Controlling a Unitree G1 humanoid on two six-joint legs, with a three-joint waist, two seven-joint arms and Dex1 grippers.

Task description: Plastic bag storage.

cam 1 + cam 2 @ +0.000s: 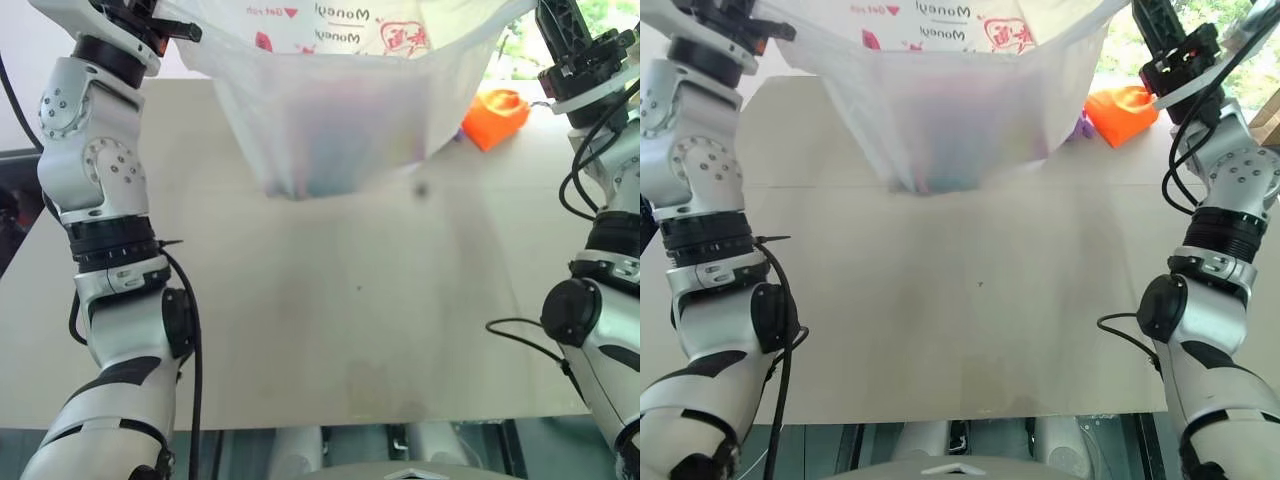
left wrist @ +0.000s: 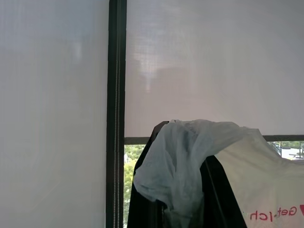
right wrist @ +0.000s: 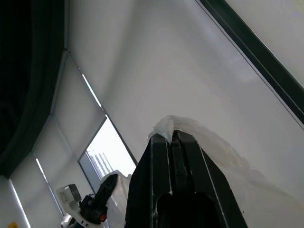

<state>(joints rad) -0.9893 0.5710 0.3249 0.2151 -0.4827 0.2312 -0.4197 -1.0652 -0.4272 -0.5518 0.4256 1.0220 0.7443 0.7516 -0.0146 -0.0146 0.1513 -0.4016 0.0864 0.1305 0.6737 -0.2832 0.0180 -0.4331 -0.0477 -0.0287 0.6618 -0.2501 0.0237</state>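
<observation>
Above the tabletop (image 1: 330, 330), the plastic bag (image 1: 340, 110) is held stretched between 2 grippers, left gripper (image 2: 183, 213) and right gripper (image 3: 173, 142), jaws clamped on its edges. The spreading step seems in hand; next, lowering the bag onto the tabletop is called for.

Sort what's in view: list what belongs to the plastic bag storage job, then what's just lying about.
Part of the job:
- plastic bag, held up over the table, stretched between the two arms
- left gripper, shut on one bag edge
- right gripper, shut on the other edge

Lying about:
- orange pouch on the table's far right
- small purple thing beside it, mostly hidden
</observation>
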